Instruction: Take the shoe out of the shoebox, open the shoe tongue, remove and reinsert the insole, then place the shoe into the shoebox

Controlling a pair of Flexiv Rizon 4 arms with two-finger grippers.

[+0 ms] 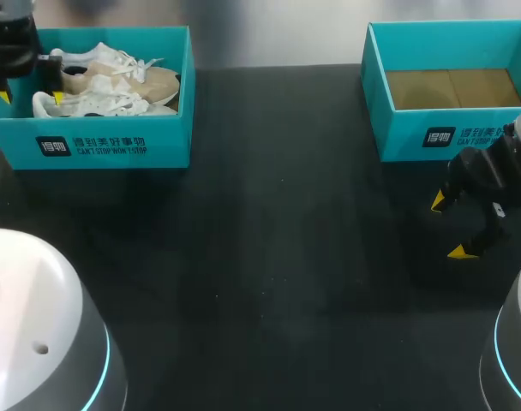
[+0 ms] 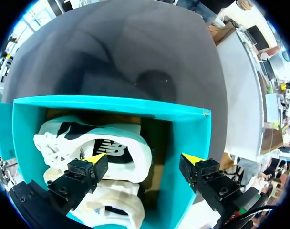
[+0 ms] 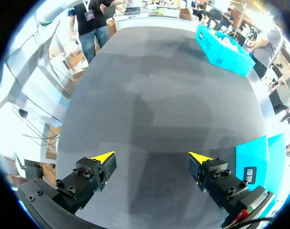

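Note:
A teal shoebox [image 1: 115, 141] stands at the table's far left with two white-and-beige laced shoes in it, one [image 1: 128, 79] behind the other [image 1: 102, 105]. My left gripper [image 1: 31, 98] hangs open over the box's left end. In the left wrist view its fingers [image 2: 144, 158] straddle the heel end of a shoe [image 2: 99, 145] and the box wall [image 2: 111, 108], holding nothing; a second shoe [image 2: 111, 207] lies under the gripper. My right gripper [image 1: 450, 227] is open above bare table at the right, nothing between its fingers [image 3: 152, 156].
A second teal box [image 1: 453, 90] with a bare cardboard floor stands at the far right, just behind my right gripper, and also shows as the teal box [image 3: 257, 164] beside its fingers. The dark table [image 1: 269, 257] spreads between the two boxes.

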